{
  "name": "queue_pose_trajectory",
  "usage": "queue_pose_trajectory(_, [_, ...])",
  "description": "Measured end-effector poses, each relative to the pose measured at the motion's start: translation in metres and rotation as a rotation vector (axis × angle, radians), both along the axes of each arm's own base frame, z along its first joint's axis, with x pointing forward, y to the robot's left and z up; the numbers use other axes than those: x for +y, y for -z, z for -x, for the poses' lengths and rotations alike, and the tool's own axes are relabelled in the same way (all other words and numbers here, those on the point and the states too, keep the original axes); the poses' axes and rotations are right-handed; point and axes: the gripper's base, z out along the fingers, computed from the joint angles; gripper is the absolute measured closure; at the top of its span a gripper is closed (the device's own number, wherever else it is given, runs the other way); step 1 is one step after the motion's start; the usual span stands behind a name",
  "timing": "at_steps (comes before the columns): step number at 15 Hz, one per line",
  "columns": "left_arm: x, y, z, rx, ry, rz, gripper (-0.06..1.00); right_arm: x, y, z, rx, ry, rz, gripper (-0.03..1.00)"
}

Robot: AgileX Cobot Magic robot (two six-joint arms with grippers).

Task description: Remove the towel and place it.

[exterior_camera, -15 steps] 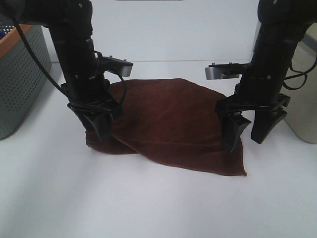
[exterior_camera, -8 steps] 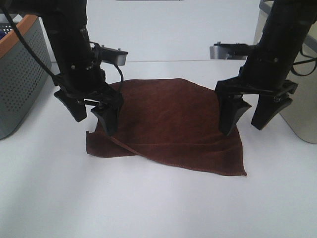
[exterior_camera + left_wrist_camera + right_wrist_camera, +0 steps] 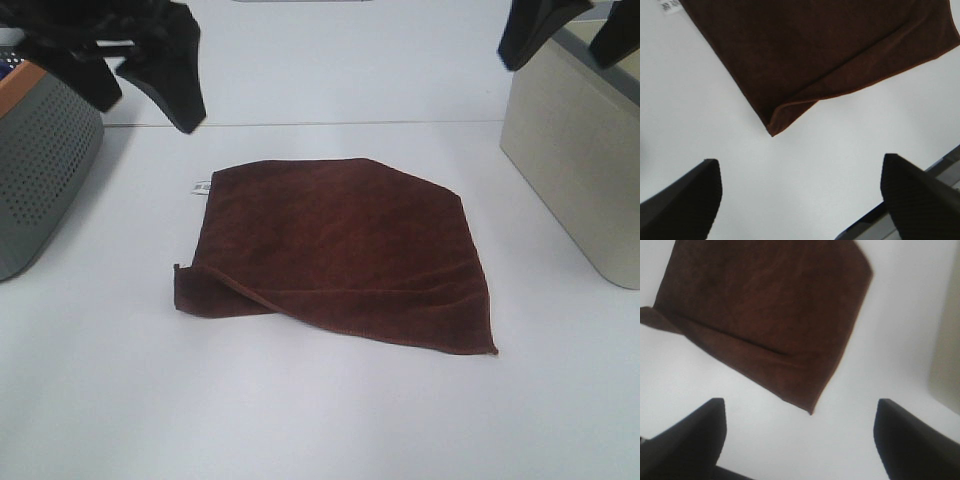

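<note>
On the white bench [image 3: 320,420], the towel [image 3: 340,250] lies flat near the middle, its near left corner folded over, a small white tag [image 3: 201,186] at its far left edge. Beyond it to the left stands a grey perforated basket [image 3: 40,170]; to the right, a beige box [image 3: 580,170]. Above, the left tool [image 3: 140,65] and right tool [image 3: 565,30] hang wide apart, holding nothing.

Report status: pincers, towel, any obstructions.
Both pincers open and empty, left pincer and right pincer high above the table. Towel lies flat, one corner folded. Nothing on it.
</note>
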Motion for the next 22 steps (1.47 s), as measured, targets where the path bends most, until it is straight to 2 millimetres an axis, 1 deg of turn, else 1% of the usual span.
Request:
queue_pose_trajectory(1, [0.015,-0.015,0.004,-0.051,-0.058,-0.013,0.12,-0.007,-0.011,0.007,-0.043,0.034,0.036,0.26])
queue_pose_trajectory(2, [0.045,-0.037,0.008,-0.129,-0.162,-0.030,0.13,-0.017,-0.022,0.015,-0.093,0.091,0.078,0.26])
queue_pose_trajectory(3, [0.064,-0.051,0.013,-0.176,-0.216,-0.034,0.13,-0.021,-0.030,0.020,-0.118,0.120,0.082,0.26])
queue_pose_trajectory(4, [0.082,-0.067,0.023,-0.227,-0.261,-0.026,0.13,-0.024,-0.037,0.027,-0.142,0.139,0.075,0.26])
queue_pose_trajectory(6, [0.121,-0.095,0.044,-0.328,-0.369,-0.031,0.13,-0.030,-0.046,0.035,-0.181,0.164,0.090,0.26])
queue_pose_trajectory(7, [0.139,-0.106,0.054,-0.368,-0.430,-0.035,0.13,-0.034,-0.047,0.034,-0.192,0.186,0.117,0.26])
queue_pose_trajectory(8, [0.148,-0.111,0.060,-0.389,-0.458,-0.041,0.13,-0.039,-0.047,0.033,-0.195,0.203,0.128,0.26])
queue_pose_trajectory(9, [0.164,-0.116,0.070,-0.413,-0.505,-0.055,0.13,-0.050,-0.047,0.031,-0.192,0.246,0.134,0.26])
queue_pose_trajectory(10, [0.178,-0.113,0.078,-0.407,-0.549,-0.076,0.13,-0.067,-0.047,0.029,-0.186,0.307,0.126,0.27])
queue_pose_trajectory(11, [0.186,-0.106,0.086,-0.390,-0.578,-0.091,0.13,-0.086,-0.049,0.030,-0.181,0.371,0.100,0.29])
queue_pose_trajectory(12, [0.189,-0.098,0.094,-0.367,-0.592,-0.101,0.13,-0.095,-0.053,0.035,-0.183,0.393,0.060,0.31])
queue_pose_trajectory(13, [0.189,-0.089,0.102,-0.342,-0.593,-0.100,0.13,-0.097,-0.059,0.042,-0.202,0.380,0.034,0.32])
queue_pose_trajectory(14, [0.187,-0.081,0.112,-0.325,-0.590,-0.091,0.13,-0.094,-0.066,0.052,-0.226,0.353,0.009,0.32])
queue_pose_trajectory(15, [0.183,-0.072,0.137,-0.318,-0.596,-0.053,0.13,-0.090,-0.068,0.078,-0.247,0.323,-0.027,0.32])
queue_pose_trajectory(16, [0.181,-0.067,0.153,-0.323,-0.603,-0.043,0.13,-0.090,-0.066,0.098,-0.258,0.312,-0.023,0.32])
queue_pose_trajectory(17, [0.180,-0.064,0.160,-0.327,-0.608,-0.039,0.13,-0.090,-0.063,0.110,-0.264,0.310,-0.022,0.32])
queue_pose_trajectory(19, [0.179,-0.058,0.188,-0.358,-0.621,-0.025,0.13,-0.090,-0.051,0.155,-0.296,0.294,-0.013,0.32])
queue_pose_trajectory(22, [0.175,-0.052,0.233,-0.455,-0.629,0.004,0.13,-0.094,-0.016,0.221,-0.357,0.278,0.059,0.32])
